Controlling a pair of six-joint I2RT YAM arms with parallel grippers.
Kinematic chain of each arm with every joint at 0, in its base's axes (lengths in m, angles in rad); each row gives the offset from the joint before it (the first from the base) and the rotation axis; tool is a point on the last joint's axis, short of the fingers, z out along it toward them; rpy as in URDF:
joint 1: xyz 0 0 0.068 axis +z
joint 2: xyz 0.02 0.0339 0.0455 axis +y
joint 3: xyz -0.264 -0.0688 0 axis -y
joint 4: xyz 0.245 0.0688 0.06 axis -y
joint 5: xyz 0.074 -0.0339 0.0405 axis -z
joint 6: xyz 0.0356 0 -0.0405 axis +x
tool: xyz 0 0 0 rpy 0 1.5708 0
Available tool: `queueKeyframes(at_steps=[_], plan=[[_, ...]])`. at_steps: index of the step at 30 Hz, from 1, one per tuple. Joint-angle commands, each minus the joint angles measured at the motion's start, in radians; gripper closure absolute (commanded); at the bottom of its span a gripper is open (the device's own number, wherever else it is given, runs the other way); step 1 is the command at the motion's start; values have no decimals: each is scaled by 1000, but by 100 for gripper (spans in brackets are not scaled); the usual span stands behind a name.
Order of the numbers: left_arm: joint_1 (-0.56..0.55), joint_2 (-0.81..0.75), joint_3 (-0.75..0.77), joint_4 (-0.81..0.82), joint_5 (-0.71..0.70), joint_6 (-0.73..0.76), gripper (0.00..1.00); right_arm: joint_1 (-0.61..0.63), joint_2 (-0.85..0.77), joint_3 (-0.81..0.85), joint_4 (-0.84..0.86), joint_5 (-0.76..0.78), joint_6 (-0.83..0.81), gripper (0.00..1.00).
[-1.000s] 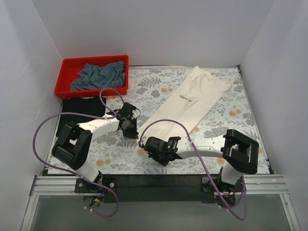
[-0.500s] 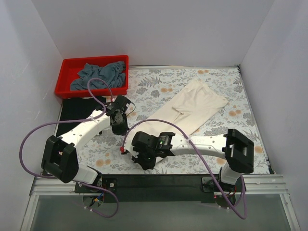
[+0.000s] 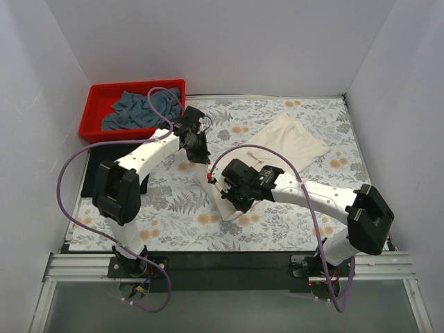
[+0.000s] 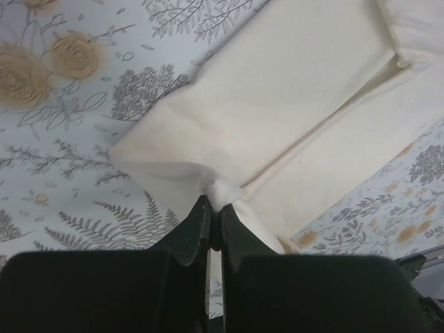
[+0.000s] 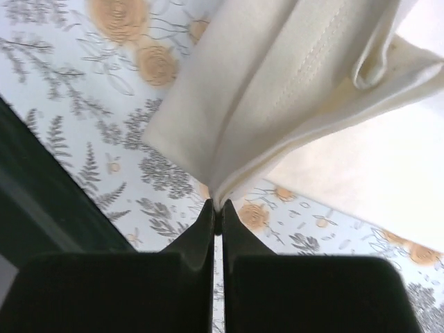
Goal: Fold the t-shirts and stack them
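White walls box in the floral counter [image 3: 173, 225]. From above, the cream t-shirt [image 3: 298, 142] lies from centre to far right, its near-left end gathered between both arms, probably so it can be carried over for a fold. Far left, the red bin [image 3: 97, 133] holds the crumpled grey-blue t-shirt [image 3: 142, 107] (the black t-shirt [image 3: 100, 154] lies flat just near of it). Left wrist view: the left jaws clench a cream corner. Right wrist view: the right jaws pinch the hem.
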Motion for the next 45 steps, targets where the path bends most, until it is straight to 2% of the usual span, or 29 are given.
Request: queueKeyframes(at_steps=[1, 7, 15, 22, 45], plan=[[10, 45, 114, 101, 60, -8, 100, -28, -34, -7, -81, 90, -37, 99], [5, 139, 181, 195, 137, -34, 100, -90, -52, -28, -100, 226, -55, 99], [-10, 177, 152, 348, 192, -71, 100, -143, -56, -56, -89, 370, -87, 99], [-29, 211, 142, 417, 169, -81, 100, -181, -42, -82, -65, 446, -104, 99], [-32, 266, 87, 512, 143, -71, 100, -268, 76, -105, 41, 519, -167, 99]])
